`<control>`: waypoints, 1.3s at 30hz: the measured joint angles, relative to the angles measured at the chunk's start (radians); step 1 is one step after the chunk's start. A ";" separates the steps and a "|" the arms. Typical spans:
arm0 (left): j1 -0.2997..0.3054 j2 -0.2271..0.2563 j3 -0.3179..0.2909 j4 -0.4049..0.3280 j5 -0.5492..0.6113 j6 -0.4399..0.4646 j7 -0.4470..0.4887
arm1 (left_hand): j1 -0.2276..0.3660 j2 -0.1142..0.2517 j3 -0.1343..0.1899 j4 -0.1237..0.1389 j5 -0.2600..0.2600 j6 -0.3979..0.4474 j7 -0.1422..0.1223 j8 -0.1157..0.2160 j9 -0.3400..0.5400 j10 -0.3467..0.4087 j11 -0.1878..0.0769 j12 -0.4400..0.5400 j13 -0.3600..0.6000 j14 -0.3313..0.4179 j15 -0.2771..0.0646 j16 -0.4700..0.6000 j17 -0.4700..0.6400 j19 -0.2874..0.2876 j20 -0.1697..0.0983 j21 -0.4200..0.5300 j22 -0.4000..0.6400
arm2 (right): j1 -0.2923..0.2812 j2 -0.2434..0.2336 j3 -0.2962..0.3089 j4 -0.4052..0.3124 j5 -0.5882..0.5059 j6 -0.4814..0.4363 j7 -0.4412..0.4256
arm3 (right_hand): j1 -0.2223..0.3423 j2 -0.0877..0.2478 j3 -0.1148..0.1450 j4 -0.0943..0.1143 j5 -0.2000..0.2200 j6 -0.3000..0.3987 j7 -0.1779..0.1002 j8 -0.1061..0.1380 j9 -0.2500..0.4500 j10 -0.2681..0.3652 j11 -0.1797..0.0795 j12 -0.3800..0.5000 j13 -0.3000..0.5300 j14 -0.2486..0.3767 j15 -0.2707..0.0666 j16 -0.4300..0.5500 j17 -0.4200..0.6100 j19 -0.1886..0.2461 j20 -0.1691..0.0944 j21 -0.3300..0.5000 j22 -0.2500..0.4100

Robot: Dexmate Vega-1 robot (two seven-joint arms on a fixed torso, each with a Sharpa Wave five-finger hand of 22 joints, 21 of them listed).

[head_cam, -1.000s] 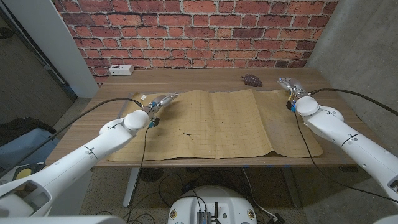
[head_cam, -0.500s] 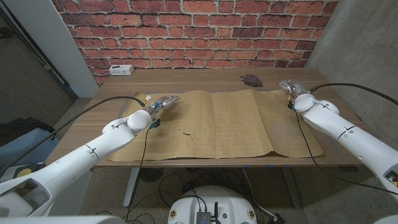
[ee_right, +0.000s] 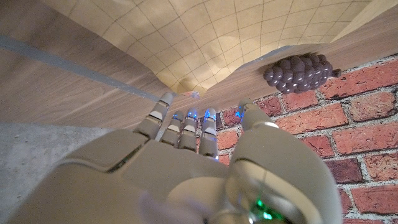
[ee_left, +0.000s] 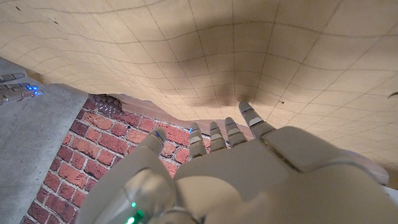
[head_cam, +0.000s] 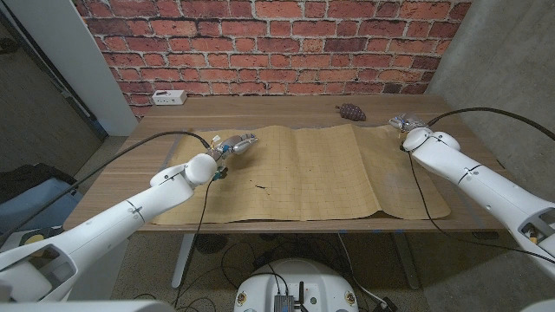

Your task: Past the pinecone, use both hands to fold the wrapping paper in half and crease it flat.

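Two hands sit at the far corners of the wrapping paper (head_cam: 299, 173), which lies spread out unfolded on the wooden table (head_cam: 260, 111) between them, tan with a faint grid and a few soft ripples. The left hand (head_cam: 236, 145) reaches over the paper's far left corner, fingers (ee_left: 249, 118) extended side by side, with one fingertip touching the sheet in the left wrist view; whether it grips the edge cannot be told. The right hand (head_cam: 404, 122) is at the far right corner, its fingers (ee_right: 186, 127) held close together and pointing at the paper's raised edge; nothing shows it pinching the sheet, and a firm hold cannot be confirmed. The pinecone (head_cam: 350, 112) rests on the bare table just beyond the paper's far edge, near the right hand and on its inner side, well apart from the left hand. A white power strip (head_cam: 168, 97) lies beyond the left hand, close to the brick wall (head_cam: 277, 43).
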 measured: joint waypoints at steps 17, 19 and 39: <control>-0.054 -0.008 0.063 0.020 0.119 0.009 -0.083 | 0.000 0.000 0.000 0.000 0.000 -0.003 0.008 0.000 0.000 0.000 0.000 0.000 0.000 0.000 0.000 0.000 0.000 0.000 0.000 -0.004 0.000 | 0.118 0.067 -0.101 0.109 -0.066 -0.155 0.024 | 0.088 -0.004 0.025 -0.040 0.000 -0.005 -0.005 0.000 0.000 0.008 -0.017 0.000 -0.003 0.032 -0.020 0.000 -0.001 0.059 -0.001 0.000 0.000; -0.054 -0.008 0.063 0.020 0.124 0.010 -0.087 | 0.000 0.000 0.000 0.000 0.000 -0.001 0.009 0.000 0.000 0.000 0.000 0.000 0.000 0.000 0.000 0.000 0.000 -0.002 -0.001 -0.005 0.000 | 0.126 0.073 -0.109 0.121 -0.067 -0.157 0.025 | 0.105 -0.009 0.031 -0.047 -0.003 -0.005 -0.005 0.000 0.000 0.008 -0.017 0.000 -0.003 0.042 -0.019 0.000 -0.001 0.066 -0.002 0.000 0.000; -0.034 -0.003 0.058 -0.014 0.148 0.060 -0.112 | -0.004 -0.004 0.000 0.000 0.000 -0.001 0.009 0.000 0.000 0.000 0.000 0.000 0.000 -0.005 -0.005 0.000 0.000 0.000 0.001 -0.007 -0.001 | 0.233 0.187 -0.198 0.333 -0.138 -0.210 -0.017 | 0.245 -0.046 0.032 -0.049 -0.012 -0.090 -0.014 -0.019 0.000 -0.067 -0.027 -0.019 0.000 0.012 -0.026 -0.006 0.007 0.080 -0.016 -0.015 0.005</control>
